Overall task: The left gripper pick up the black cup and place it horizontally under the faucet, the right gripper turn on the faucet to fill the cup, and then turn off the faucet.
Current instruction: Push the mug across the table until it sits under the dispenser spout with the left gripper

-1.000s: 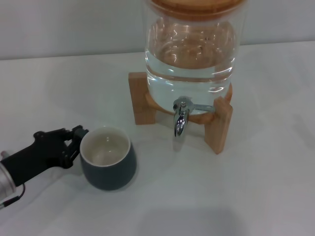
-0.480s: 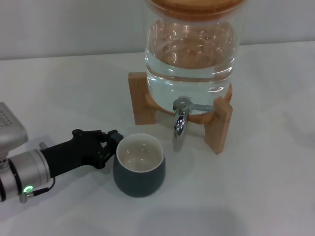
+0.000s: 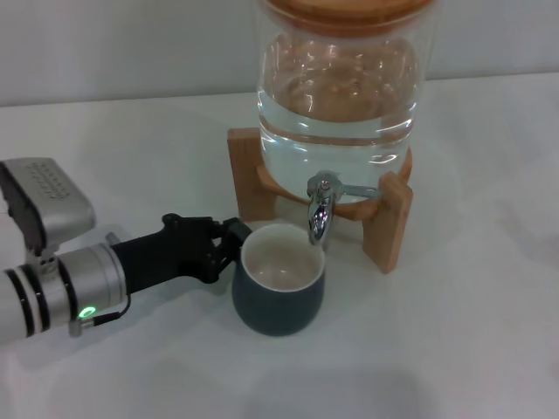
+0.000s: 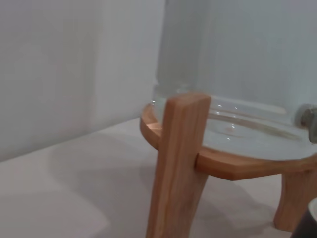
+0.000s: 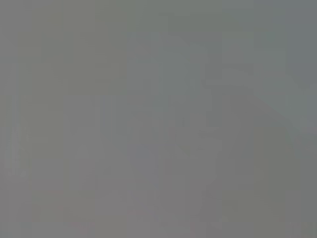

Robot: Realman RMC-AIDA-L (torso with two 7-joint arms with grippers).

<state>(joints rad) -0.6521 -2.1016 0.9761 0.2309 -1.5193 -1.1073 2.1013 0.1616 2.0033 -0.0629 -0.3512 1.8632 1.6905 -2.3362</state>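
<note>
Left gripper (image 3: 229, 247): reaches in from robot's left, low over white table (image 3: 454, 332), fingers clamped on far-left side of black cup (image 3: 278, 291). Black cup: upright, mouth up, long axis vertical, rim directly under spout. Faucet (image 3: 320, 209): spout down, lever toward robot's right. Glass jar (image 3: 336, 96) on wooden stand (image 4: 181, 163) behind. Right gripper: not seen.

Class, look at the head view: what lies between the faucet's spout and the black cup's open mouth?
Nothing: in the head view the faucet hangs just above the far rim of the black cup, with no water falling. The left gripper is at the cup's side.
</note>
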